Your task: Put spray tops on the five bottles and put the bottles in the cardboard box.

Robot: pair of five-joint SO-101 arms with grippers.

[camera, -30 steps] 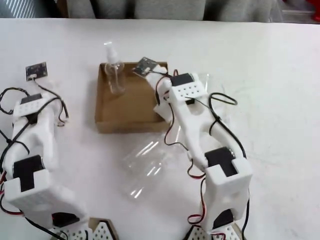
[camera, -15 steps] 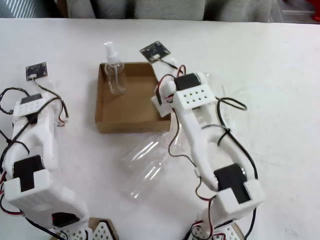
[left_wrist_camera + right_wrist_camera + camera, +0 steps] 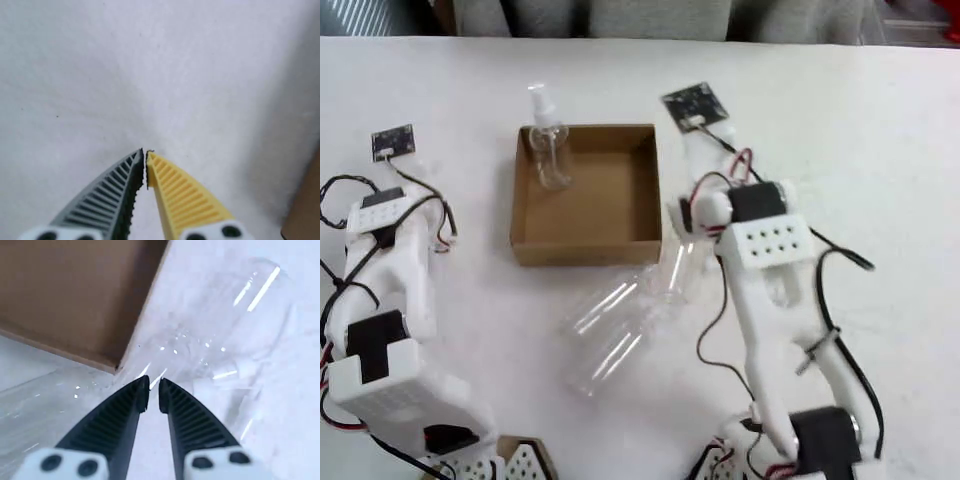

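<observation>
My right arm [image 3: 770,290] has swung off the cardboard box [image 3: 585,250] to the centre right of the high view, so the box, upper centre, now shows whole. Below its lower right corner clear bottles [image 3: 620,325] lie on their sides. One spray-topped bottle [image 3: 550,150] stands in its upper left corner. My right pincer [image 3: 151,390] is all but clenched and empty; my left pincer [image 3: 145,155] is clenched and empty.

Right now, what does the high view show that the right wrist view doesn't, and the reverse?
High view adds a spray-topped bottle standing in the box, at its far left corner, and the left arm. Right wrist view adds the right pincer, near a box corner. Both show the box and clear bottles lying on the table.
</observation>
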